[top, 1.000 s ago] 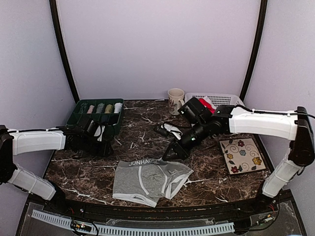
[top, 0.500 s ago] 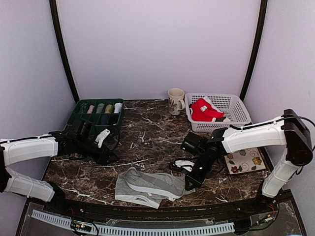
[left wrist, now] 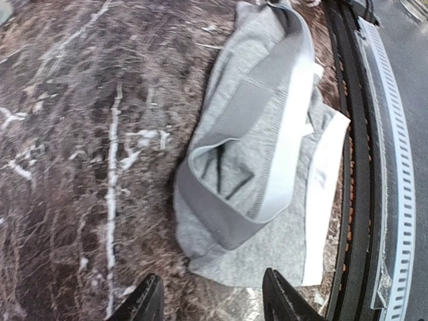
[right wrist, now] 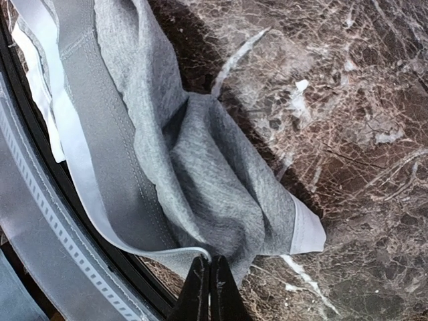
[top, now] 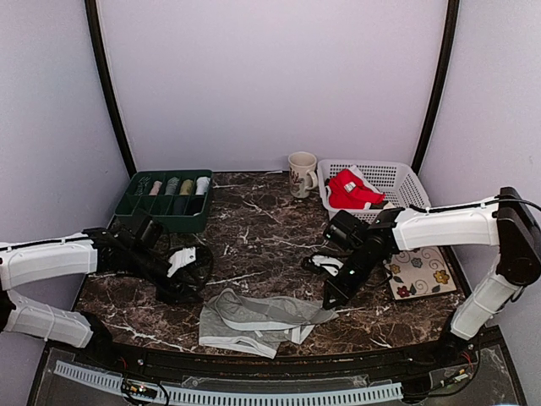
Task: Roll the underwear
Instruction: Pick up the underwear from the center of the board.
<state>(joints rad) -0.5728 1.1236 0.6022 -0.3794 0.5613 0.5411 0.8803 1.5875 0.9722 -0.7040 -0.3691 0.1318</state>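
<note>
Table (top: pixel 254 224) of dark marble spreads under both arms. Grey underwear (top: pixel 258 317), folded into a long band, lies between the two pincers, along the table's near edge. Right pincer (right wrist: pixel 208 287) has its jaws together, clamped on that garment's end. Left pincer (left wrist: pixel 212 302) stands with jaws apart, the cloth just ahead of it, untouched. Red underwear (top: pixel 351 190) sits in the white basket (top: pixel 406 182) beyond the right pincer.

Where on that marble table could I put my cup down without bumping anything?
Best: bare marble between the green tray, mug and basket, forward to the grey underwear. Crowded: the front edge, where left hand and right hand flank it, and around the floral mat.
</note>
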